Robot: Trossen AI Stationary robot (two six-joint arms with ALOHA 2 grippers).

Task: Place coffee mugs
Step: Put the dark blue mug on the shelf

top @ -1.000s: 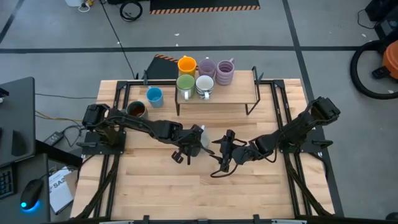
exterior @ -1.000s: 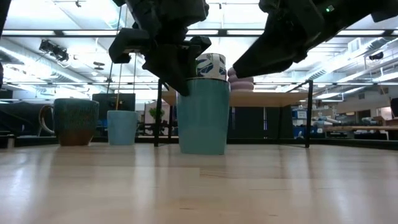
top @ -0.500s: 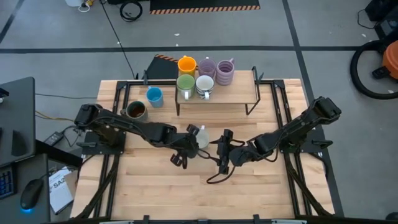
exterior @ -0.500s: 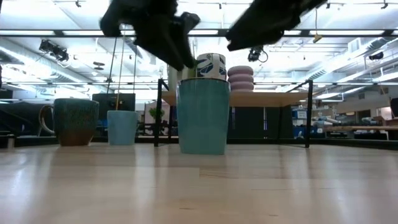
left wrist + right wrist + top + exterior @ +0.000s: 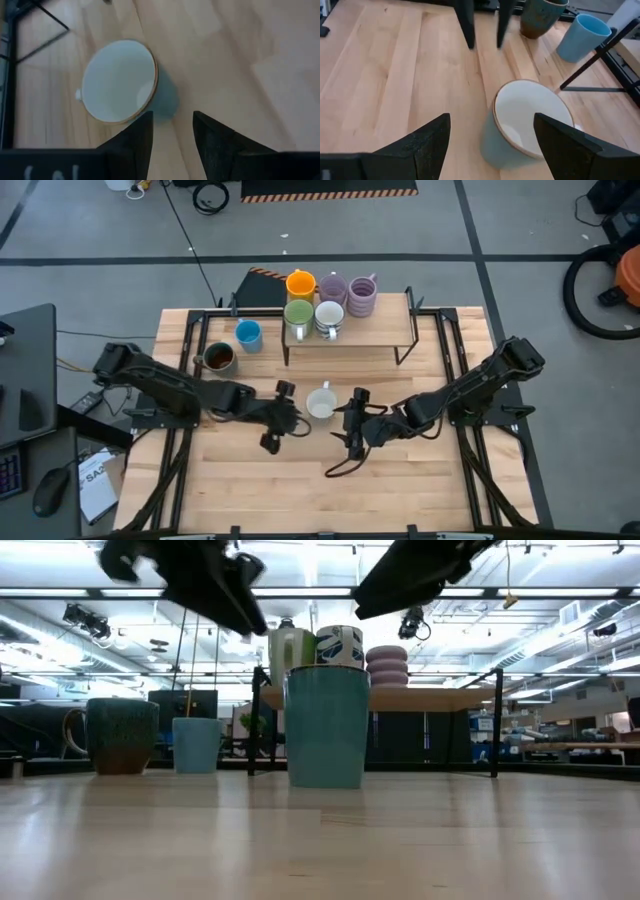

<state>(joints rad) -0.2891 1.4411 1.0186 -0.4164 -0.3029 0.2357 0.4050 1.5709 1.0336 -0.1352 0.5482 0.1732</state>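
A pale blue coffee mug (image 5: 320, 402) with a white inside stands upright on its base in the middle of the table (image 5: 326, 725). My left gripper (image 5: 278, 417) hangs open a little to its left, above rim height (image 5: 215, 590). In the left wrist view the mug (image 5: 120, 82) shows just beyond the open fingers (image 5: 172, 127). My right gripper (image 5: 354, 423) is wide open to the mug's right, clear of it (image 5: 492, 120). In the right wrist view the mug (image 5: 525, 125) stands ahead of those fingers. The mug's handle (image 5: 78, 94) points to the far side.
A raised wooden shelf (image 5: 380, 330) at the far edge carries orange (image 5: 300, 283), green (image 5: 298, 313), white (image 5: 329, 317) and two pale purple mugs (image 5: 347, 291). A blue mug (image 5: 248, 334) and a dark, brown-lined mug (image 5: 218, 358) stand far left. Bare wood spans the near half.
My left gripper was at the pale blue mug's rim; it has let go, risen, and drawn back toward the table's left. The mug has stayed upright on the table where it was.
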